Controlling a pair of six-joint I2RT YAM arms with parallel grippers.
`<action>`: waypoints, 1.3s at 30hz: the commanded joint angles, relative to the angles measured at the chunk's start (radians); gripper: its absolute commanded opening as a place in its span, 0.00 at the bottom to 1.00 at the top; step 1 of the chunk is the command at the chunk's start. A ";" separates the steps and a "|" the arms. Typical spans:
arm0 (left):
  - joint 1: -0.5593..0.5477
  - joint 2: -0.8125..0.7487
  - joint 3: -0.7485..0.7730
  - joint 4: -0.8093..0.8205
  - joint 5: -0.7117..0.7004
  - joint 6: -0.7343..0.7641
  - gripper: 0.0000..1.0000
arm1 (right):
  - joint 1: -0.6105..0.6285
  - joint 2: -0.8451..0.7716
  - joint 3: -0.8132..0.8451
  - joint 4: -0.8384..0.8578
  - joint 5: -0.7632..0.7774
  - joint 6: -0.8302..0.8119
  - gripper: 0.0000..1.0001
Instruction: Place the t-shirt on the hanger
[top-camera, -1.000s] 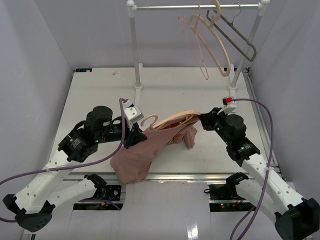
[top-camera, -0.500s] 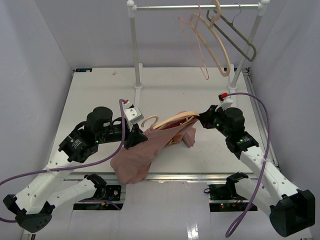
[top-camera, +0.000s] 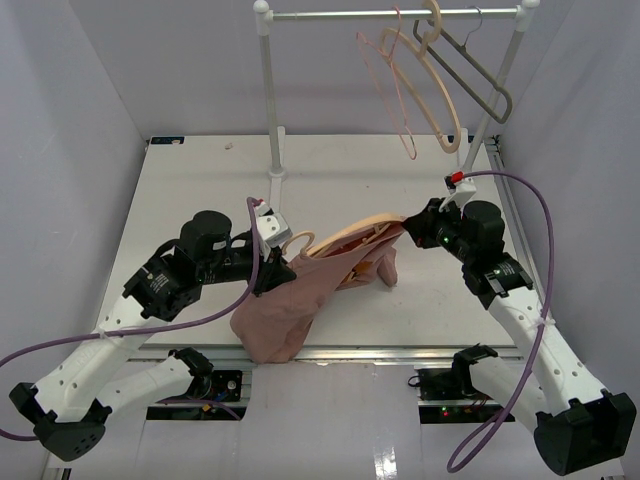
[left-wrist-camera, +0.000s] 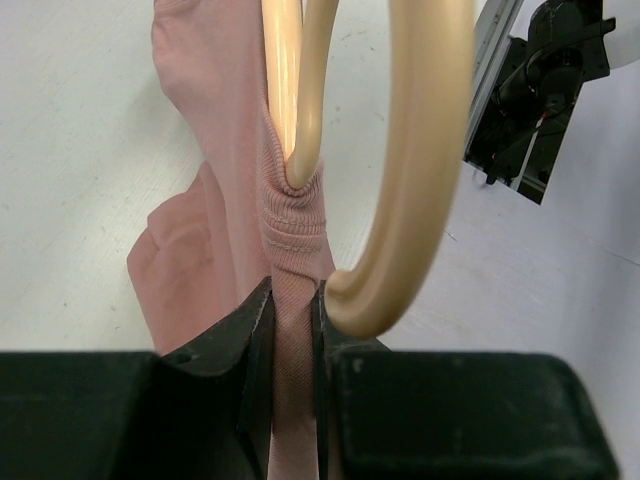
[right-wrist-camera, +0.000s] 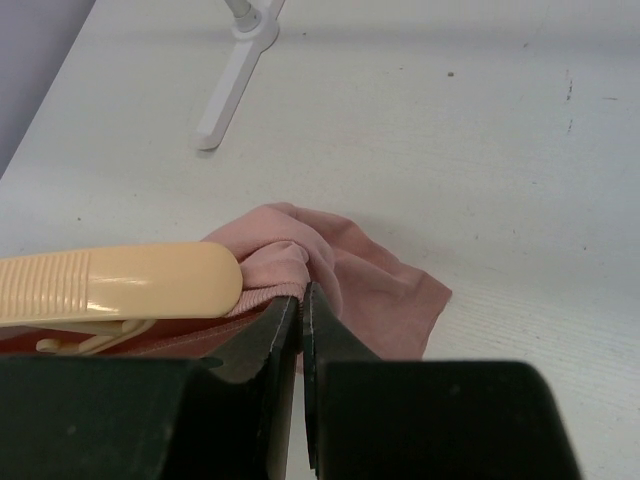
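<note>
Top view: hanger held up off the surface between the two arms, closer to the near edge than the far one. t-shirt hangs bunched from it and trails down toward the near edge.

Left wrist: left jaws clamped on the ribbed collar of the t-shirt. Hanger threaded through the collar, hook outside.

Right wrist: right jaws pressed together on a fold of t-shirt, just under one end of the hanger.

Judged about halfway: neck threaded, fabric bunched, neither shoulder seated. Left to do: spread the fabric over both hanger arms, then release.
</note>
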 joint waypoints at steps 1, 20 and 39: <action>0.001 0.010 0.037 -0.019 0.016 0.010 0.00 | -0.022 0.026 0.076 -0.037 0.016 -0.067 0.08; 0.001 0.027 0.034 -0.053 -0.022 0.019 0.00 | -0.073 0.092 0.174 -0.114 -0.003 -0.095 0.08; -0.002 0.133 0.057 -0.069 -0.082 0.066 0.00 | -0.075 0.079 0.300 -0.219 -0.073 -0.109 0.08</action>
